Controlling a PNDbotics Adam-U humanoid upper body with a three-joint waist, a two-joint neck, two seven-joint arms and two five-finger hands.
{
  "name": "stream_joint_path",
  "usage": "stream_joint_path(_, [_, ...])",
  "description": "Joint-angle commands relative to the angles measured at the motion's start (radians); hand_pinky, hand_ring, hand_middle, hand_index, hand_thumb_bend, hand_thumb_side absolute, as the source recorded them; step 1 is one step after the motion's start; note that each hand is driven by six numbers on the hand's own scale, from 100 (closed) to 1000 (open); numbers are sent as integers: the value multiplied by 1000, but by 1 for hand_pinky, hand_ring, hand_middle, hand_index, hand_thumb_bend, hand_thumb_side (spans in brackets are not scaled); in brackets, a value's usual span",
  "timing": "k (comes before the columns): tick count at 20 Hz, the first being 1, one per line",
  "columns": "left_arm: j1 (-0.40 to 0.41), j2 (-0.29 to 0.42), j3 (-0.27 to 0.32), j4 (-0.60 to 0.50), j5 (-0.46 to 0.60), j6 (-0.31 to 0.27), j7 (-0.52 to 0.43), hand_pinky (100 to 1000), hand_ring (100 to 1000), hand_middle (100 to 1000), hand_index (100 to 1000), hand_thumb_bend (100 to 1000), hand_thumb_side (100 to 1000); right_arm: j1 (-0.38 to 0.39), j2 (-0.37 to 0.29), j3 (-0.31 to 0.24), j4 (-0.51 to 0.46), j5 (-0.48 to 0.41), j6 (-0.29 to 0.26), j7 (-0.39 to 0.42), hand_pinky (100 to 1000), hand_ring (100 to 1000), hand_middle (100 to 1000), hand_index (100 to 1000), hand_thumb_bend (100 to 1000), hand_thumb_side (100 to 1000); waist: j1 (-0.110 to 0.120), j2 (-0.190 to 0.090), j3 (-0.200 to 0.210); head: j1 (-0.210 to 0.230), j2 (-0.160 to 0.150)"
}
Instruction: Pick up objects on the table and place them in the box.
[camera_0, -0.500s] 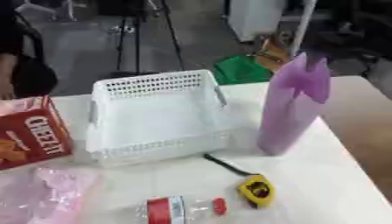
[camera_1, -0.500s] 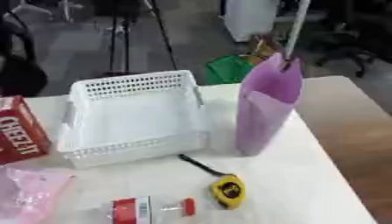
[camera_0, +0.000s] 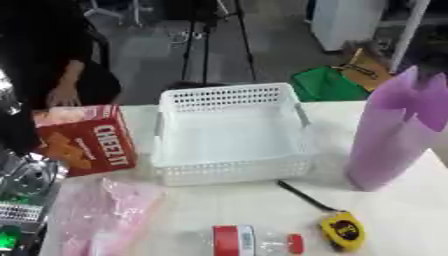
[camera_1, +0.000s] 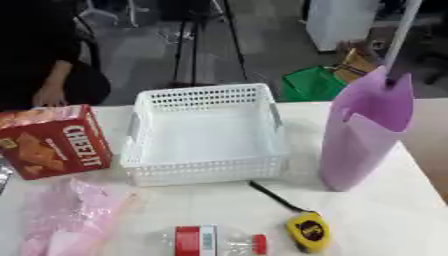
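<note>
While empty, white basket (camera_1: 206, 135) between Cheez-It box (camera_1: 54, 141) and purple bag (camera_1: 363, 135).

Beyond the far edge of the white table (camera_1: 219, 210) we are seeing a green bag (camera_1: 308, 84) sitting on the grey floor to the right, with a brown cardboard piece (camera_0: 372, 62) lying just beside it. Dark tripod legs (camera_1: 203, 40) are standing at the far middle, and a white cabinet (camera_1: 343, 22) is showing at the far right. A person in dark clothing (camera_1: 48, 55) is sitting at the far left, one hand (camera_0: 63, 95) hanging near the table's edge.
</note>
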Motion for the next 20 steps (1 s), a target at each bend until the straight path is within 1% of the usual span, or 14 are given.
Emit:
stream_joint_path(1, [-8, 18, 1, -17, -4, 4, 0, 730, 799, 829, 819, 100, 1000, -9, -29, -7, -19, -4, -1, 0, 772, 790, 782, 839, 100, 817, -4, -14, -1, -24, -3])
stream_joint_path(9, [-4, 34, -8, -17, -2, 25, 0, 734, 804, 832, 820, 100, 1000, -5, -28, -6, -19, -4, -3, 1, 772, 790, 781, 838, 100, 817, -7, -15, 0, -69, 3])
stream_joint_path(11, [-3, 47, -12, -17, -4, 35, 0, 735, 804, 830, 822, 100, 1000, -2, -28, -6, -19, -4, -4, 1, 772, 790, 781, 837, 100, 817, -7, -16, -1, -79, 4])
stream_joint_path(12, [-2, 55, -16, -17, -6, 42, -1, 739, 809, 834, 829, 100, 976, -1, -27, -6, -19, -4, -4, 1, 771, 790, 781, 837, 100, 817, -7, -16, -1, -81, 5])
stream_joint_path(15, [-1, 87, -26, -17, -12, 79, -15, 740, 810, 835, 830, 100, 974, 1, -28, -7, -19, -4, -4, 1, 771, 790, 781, 837, 100, 817, -7, -18, -1, -83, 9])
stream_joint_path(16, [1, 98, -28, -17, -13, 90, -24, 752, 820, 843, 838, 100, 951, 2, -28, -7, -19, -4, -4, 2, 771, 790, 781, 836, 100, 817, -6, -19, 0, -80, 13])
stream_joint_path(17, [4, 121, -31, -17, -11, 114, -48, 752, 820, 843, 838, 100, 951, 2, -28, -7, -19, -4, -4, 2, 771, 790, 781, 836, 100, 817, -5, -21, 1, -76, 20])
stream_joint_path(18, [6, 135, -31, -17, -8, 133, -67, 764, 831, 853, 846, 133, 933, 3, -28, -7, -19, -4, -3, 2, 771, 790, 781, 836, 100, 816, -4, -22, 2, -69, 24])
stream_joint_path(19, [13, 159, -30, -17, -4, 166, -99, 765, 832, 854, 847, 139, 933, 4, -29, -7, -19, -4, -3, 2, 771, 790, 781, 836, 100, 816, -3, -24, 4, -51, 32])
stream_joint_path(20, [14, 174, -28, -17, -2, 191, -123, 771, 836, 857, 850, 169, 926, 4, -29, -7, -19, -4, -2, 2, 771, 790, 781, 836, 100, 816, -3, -25, 5, -40, 37])
